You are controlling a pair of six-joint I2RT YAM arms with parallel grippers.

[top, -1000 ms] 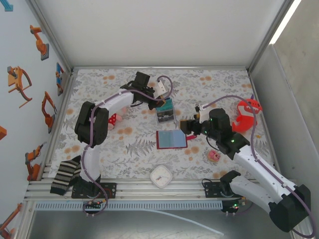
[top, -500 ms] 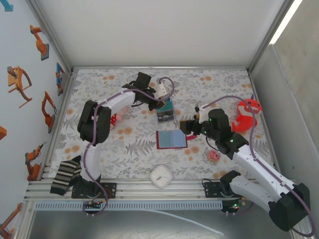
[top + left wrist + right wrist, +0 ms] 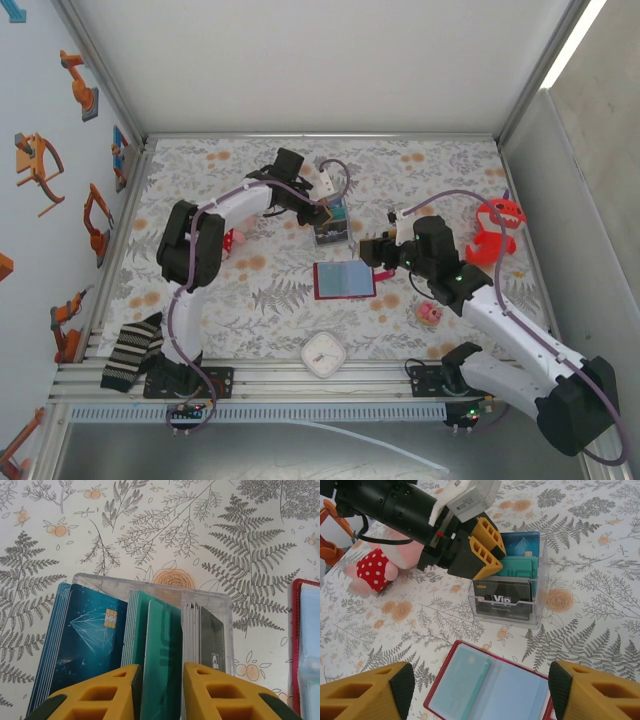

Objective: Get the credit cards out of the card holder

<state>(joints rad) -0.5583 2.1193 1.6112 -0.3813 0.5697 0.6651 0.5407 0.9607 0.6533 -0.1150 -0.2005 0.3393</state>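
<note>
Above the clear box (image 3: 150,583), left gripper (image 3: 162,680) is parted around a teal card (image 3: 163,645). Right gripper (image 3: 372,252) is spread wide, nothing held.

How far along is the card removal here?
Not done yet: the holder lies open, and cards stand in the clear box. In hand: the left gripper hangs over the box, jaws apart around a green card. Left: one teal card sits in the holder's pocket, with the open right gripper above it.
</note>
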